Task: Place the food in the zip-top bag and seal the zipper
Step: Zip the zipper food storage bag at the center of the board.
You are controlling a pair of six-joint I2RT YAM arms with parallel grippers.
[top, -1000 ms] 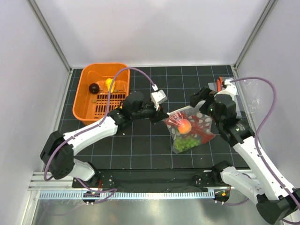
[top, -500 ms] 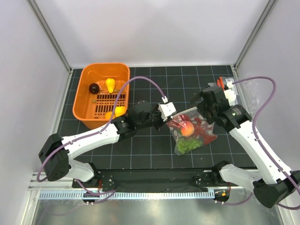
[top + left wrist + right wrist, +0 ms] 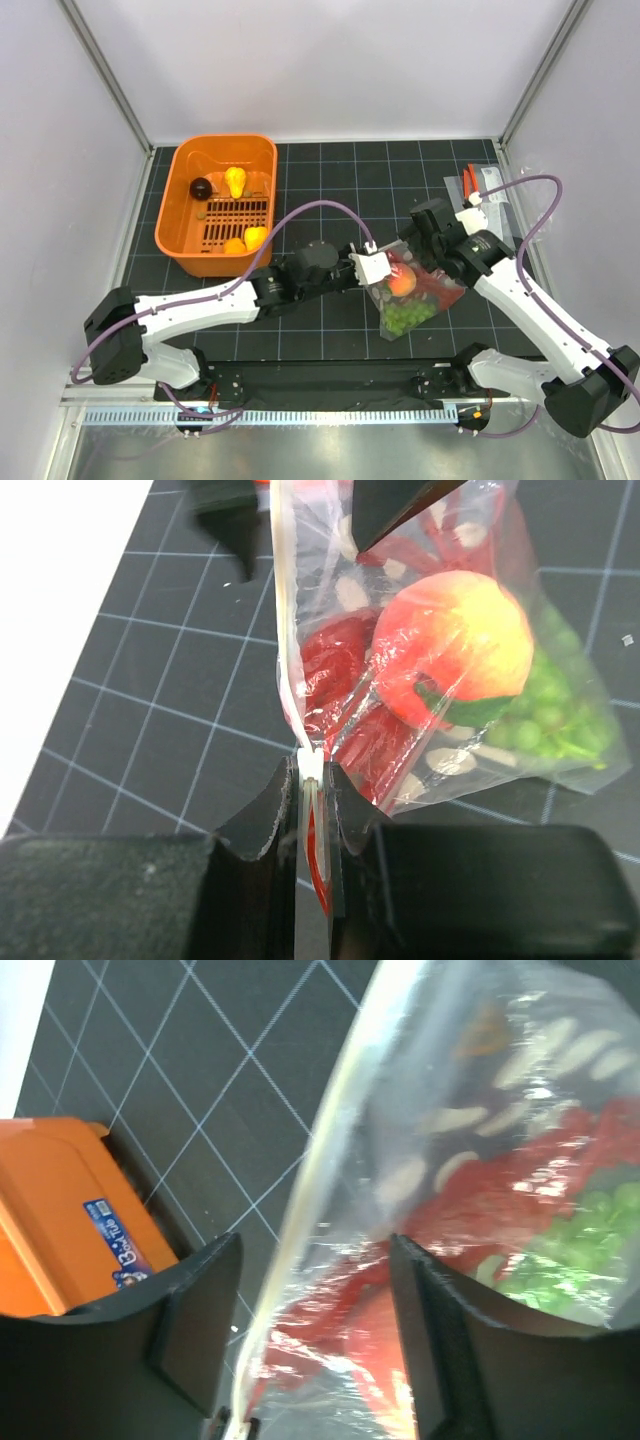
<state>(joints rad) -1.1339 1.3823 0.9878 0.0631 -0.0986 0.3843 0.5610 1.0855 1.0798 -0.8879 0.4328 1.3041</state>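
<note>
Zip-top bag (image 3: 412, 292) is held up over the black grid mat (image 3: 330, 180), right of centre and toward the near edge. Inside it are the peach-orange fruit (image 3: 455, 630), red lobster (image 3: 335, 665) and green grape bunch (image 3: 560, 710).

Left gripper (image 3: 312, 780) is pressed together, pinching the zipper (image 3: 288, 660) at one end of the bag's mouth.

Right gripper (image 3: 312, 1290) is spread, its fingers (image 3: 200, 1330) straddling the same mouth edge with a gap on both sides.

Orange basket (image 3: 170, 215) sits at the far left corner, well apart from the bag.

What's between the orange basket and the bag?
The left arm and its cable, over bare mat, in the top view; the left gripper pinches the bag at its edge.
</note>
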